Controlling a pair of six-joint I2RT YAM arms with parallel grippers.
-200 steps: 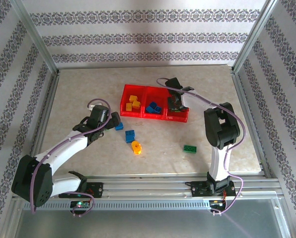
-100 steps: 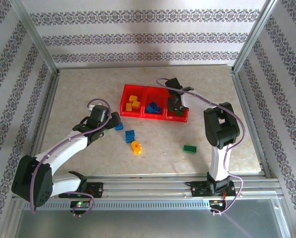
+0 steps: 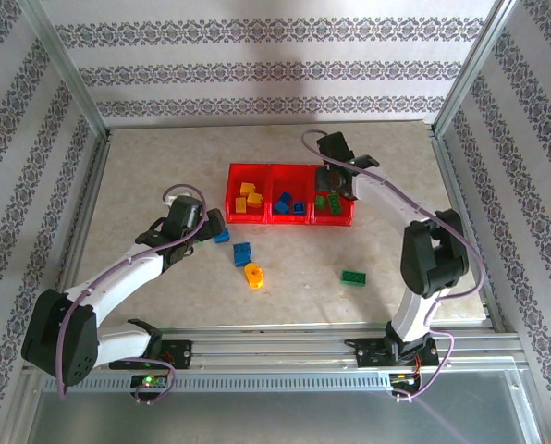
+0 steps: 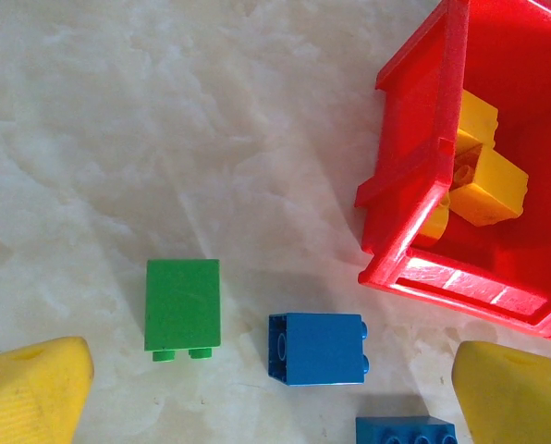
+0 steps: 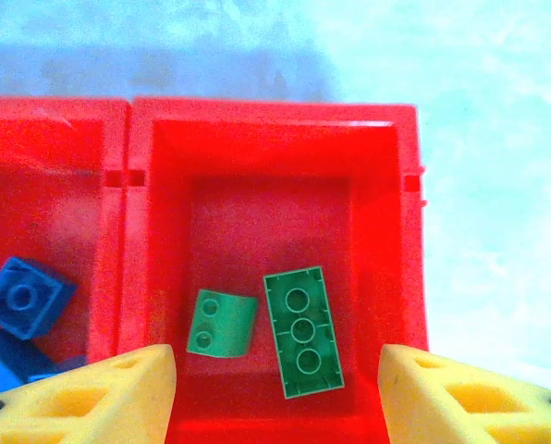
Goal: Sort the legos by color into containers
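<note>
Yellow legos (image 4: pixel 483 176), perhaps three, inside red tray (image 4: pixel 412 171), left compartment.

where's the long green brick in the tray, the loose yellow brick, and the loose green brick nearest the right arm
long green brick (image 5: pixel 302 330), right wrist view, its middle stud
loose yellow brick (image 3: pixel 253 275), top view, middle of its top
loose green brick (image 3: pixel 354 277), top view, middle of its top

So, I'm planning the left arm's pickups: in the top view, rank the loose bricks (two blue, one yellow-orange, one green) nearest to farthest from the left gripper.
1. Blue brick, right beside the left gripper.
2. Other blue brick, just toward the bases.
3. Yellow-orange brick, nearer the bases again.
4. Green brick, far across, right side.
</note>
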